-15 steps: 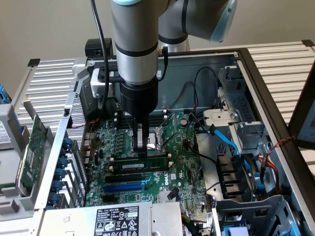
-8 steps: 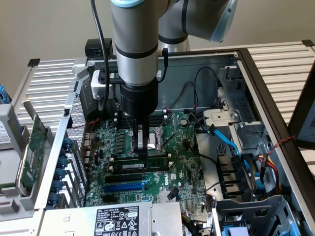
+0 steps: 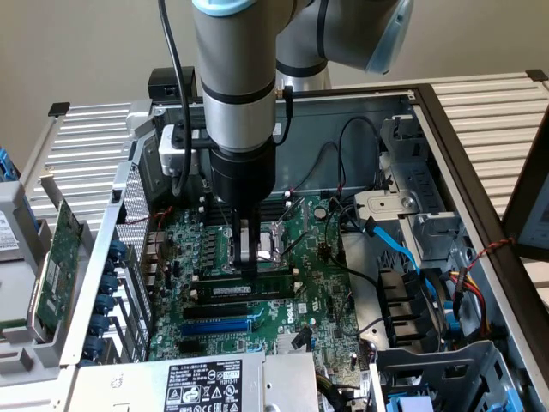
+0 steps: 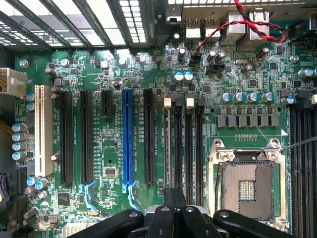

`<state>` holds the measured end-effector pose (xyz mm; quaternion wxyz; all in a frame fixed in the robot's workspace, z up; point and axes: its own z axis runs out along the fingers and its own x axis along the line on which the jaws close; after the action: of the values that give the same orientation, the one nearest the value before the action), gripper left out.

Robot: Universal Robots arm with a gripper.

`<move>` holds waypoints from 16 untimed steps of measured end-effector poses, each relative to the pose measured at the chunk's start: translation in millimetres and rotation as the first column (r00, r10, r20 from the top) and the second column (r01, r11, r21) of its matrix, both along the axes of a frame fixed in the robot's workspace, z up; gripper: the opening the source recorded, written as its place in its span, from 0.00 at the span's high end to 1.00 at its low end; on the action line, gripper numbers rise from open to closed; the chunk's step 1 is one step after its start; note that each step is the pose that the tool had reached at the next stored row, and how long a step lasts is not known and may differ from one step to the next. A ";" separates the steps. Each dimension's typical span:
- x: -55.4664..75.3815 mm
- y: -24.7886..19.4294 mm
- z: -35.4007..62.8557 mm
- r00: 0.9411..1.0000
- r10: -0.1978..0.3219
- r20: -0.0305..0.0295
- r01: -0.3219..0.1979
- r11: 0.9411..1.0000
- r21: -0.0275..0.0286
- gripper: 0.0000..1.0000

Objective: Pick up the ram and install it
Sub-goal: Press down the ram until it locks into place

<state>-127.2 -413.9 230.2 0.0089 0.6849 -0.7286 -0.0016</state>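
The fingers (image 3: 249,264) are closed together, their tips down on the top edge of the ram (image 3: 250,291), which lies along a slot on the motherboard (image 3: 317,330) just in front of the CPU socket (image 3: 276,240). Whether the stick is fully seated cannot be told, since the arm (image 3: 236,86) hides the slots behind it. In the wrist view the closed fingers (image 4: 174,204) cover the near ends of the memory slots (image 4: 182,144), and the stick itself is hard to make out there.

The motherboard lies flat inside an open computer case (image 3: 446,154), which rests on a slatted white counter (image 3: 497,112) before a plain beige wall. A green expansion card (image 3: 57,262) leans outside the case wall, at the exterior view's left, well apart from the CPU socket.

Around the socket, room is tight: a blue cable (image 3: 396,245) and black wires (image 3: 347,142) run beside it toward the drive bays, and a labelled power supply (image 3: 206,384) borders the board's near edge.
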 end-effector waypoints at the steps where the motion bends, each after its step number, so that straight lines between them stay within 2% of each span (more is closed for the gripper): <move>1: 0.0 -0.2 -0.1 1.000 0.000 0.000 0.000 1.000 0.000 0.89; 5: 0.0 -4.3 -0.2 1.000 0.000 0.000 0.000 1.000 0.001 0.89; 8: 0.0 -5.3 -0.1 1.000 0.000 0.000 0.000 1.000 0.003 0.89; 16: 0.0 -7.0 -0.1 1.000 0.001 0.000 -0.001 1.000 0.016 0.89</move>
<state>-127.2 -420.9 230.1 0.0034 0.6852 -0.7283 -0.0073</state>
